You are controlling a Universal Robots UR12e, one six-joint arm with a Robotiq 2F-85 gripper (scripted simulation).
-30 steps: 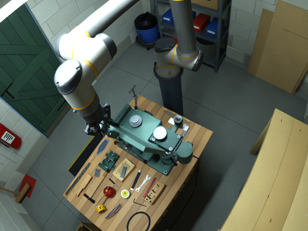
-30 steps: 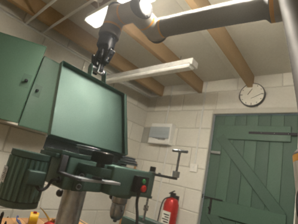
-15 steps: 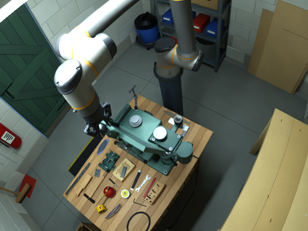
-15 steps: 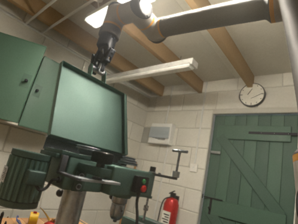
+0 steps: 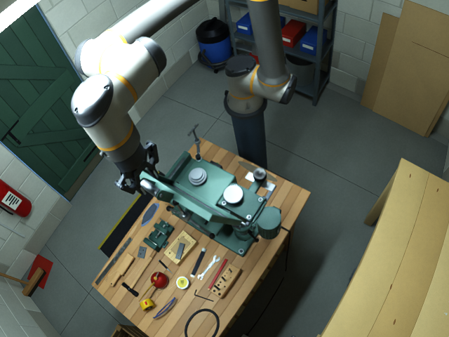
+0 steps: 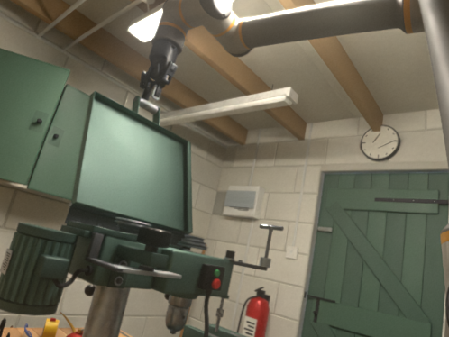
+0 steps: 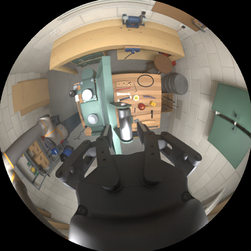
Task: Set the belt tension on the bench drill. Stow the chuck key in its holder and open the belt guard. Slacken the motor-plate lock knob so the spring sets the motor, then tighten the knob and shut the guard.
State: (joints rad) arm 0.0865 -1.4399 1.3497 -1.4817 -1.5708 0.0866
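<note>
The green belt guard point(image 6: 130, 166) of the bench drill point(image 5: 214, 203) stands swung up, open. Two stepped pulleys point(image 5: 197, 176) point(image 5: 233, 194) show under it. The guard's silver handle point(image 7: 125, 124) sits at its top edge. My gripper point(image 7: 124, 133) is open, its fingers on either side of the handle with a gap on each side, holding nothing. The chuck key point(image 5: 196, 139) stands upright in its holder at the back of the drill head. The black lock knob point(image 5: 259, 174) sits on the motor plate at the far side of the drill.
The raised guard edge point(image 5: 188, 196) runs just below my wrist. Hand tools, a red oiler point(image 5: 159, 280), a spanner point(image 5: 209, 267) and a spare belt point(image 5: 202, 323) lie on the wooden bench in front of the drill. The arm's pedestal point(image 5: 250, 134) stands behind the bench.
</note>
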